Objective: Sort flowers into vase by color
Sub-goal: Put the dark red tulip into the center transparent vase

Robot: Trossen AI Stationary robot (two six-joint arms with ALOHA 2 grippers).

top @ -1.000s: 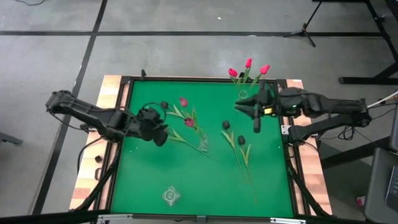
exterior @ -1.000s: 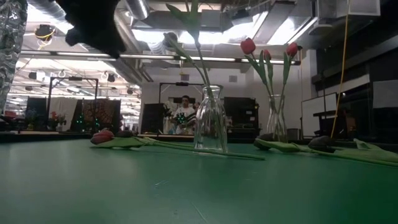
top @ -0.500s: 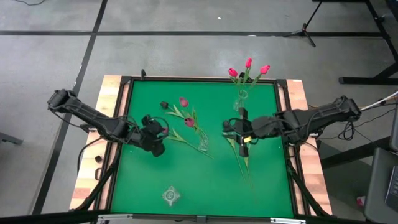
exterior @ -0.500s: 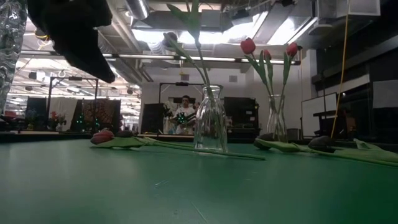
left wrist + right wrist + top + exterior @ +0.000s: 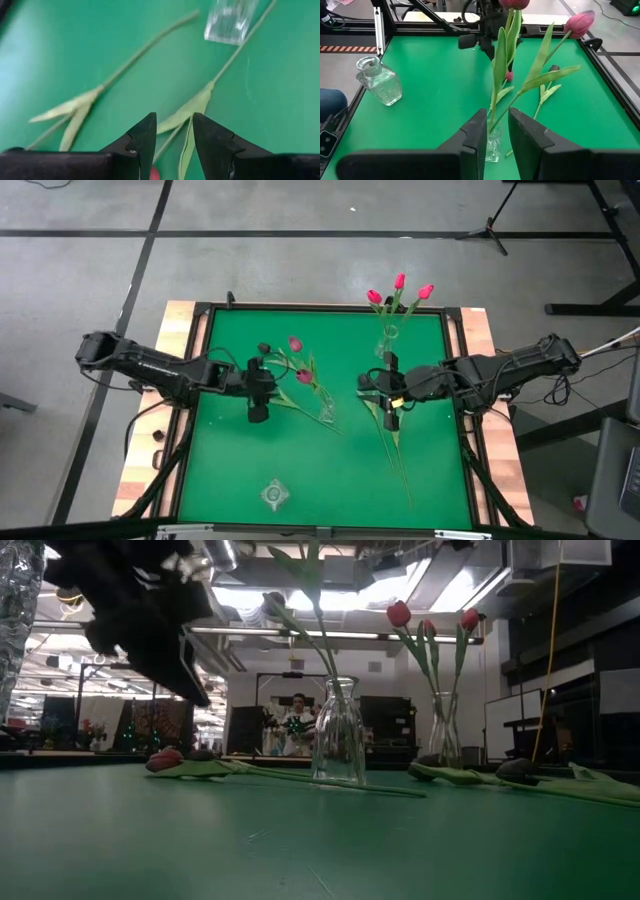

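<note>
L end effector (image 5: 257,417) at table (image 5: 240,470) 9 o'clock, fingers (image 5: 143,140) spread a bit over a leaf of the loose flowers (image 5: 296,370), pinching nothing. Center vase (image 5: 327,412) has mauve ones. R end effector (image 5: 390,423) at 3 o'clock over near-black flowers (image 5: 388,407); it's slightly open. Pink-red flowers (image 5: 399,293) in vase (image 5: 388,340) at 1 o'clock.

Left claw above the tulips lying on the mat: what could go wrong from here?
1. The left claw hangs open over a leaf and its thin stem. Closing here may pinch only the floppy leaf, so the tulip could slip out on the lift.
2. That stem runs close past the glass vase, which holds tall tulips. Dragging the stem away might knock the vase over.
</note>
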